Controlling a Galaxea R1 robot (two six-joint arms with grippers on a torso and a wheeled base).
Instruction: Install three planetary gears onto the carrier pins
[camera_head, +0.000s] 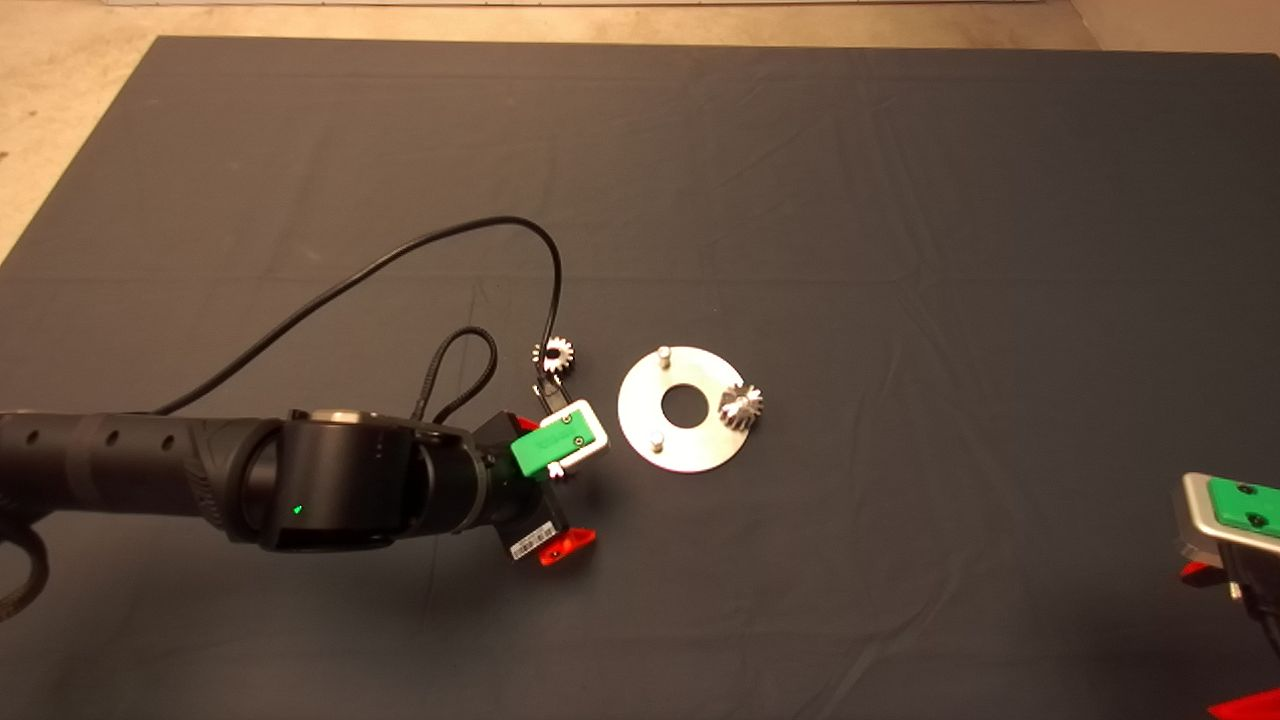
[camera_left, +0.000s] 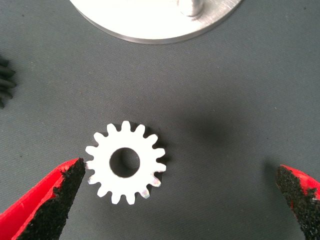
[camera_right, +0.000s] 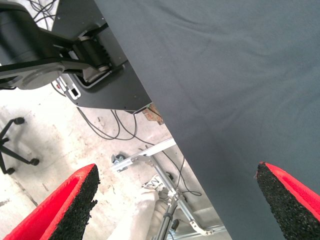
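Observation:
The round silver disc (camera_head: 640, 400) lies mid-mat with two bare carrier pins (camera_head: 662, 352) (camera_head: 656, 441). One planetary gear (camera_head: 741, 407) sits at the disc's right rim. A second gear (camera_head: 553, 355) rests on the mat left of the disc. A third gear (camera_left: 125, 162) lies flat on the mat between the fingers of my left gripper (camera_left: 181, 172), which is open and low over it, with one pad (camera_left: 70, 182) almost at its teeth. In the head view that gripper (camera_head: 548, 487) is just left of the disc. My right gripper (camera_head: 1218, 640) waits open at the lower right edge.
A black cable (camera_head: 450, 240) loops from the left arm across the mat to near the loose gear. The disc's edge (camera_left: 150, 35) and one pin (camera_left: 190, 6) are close ahead of the left fingers. The right wrist view shows the mat's edge (camera_right: 165, 125) and floor with cables.

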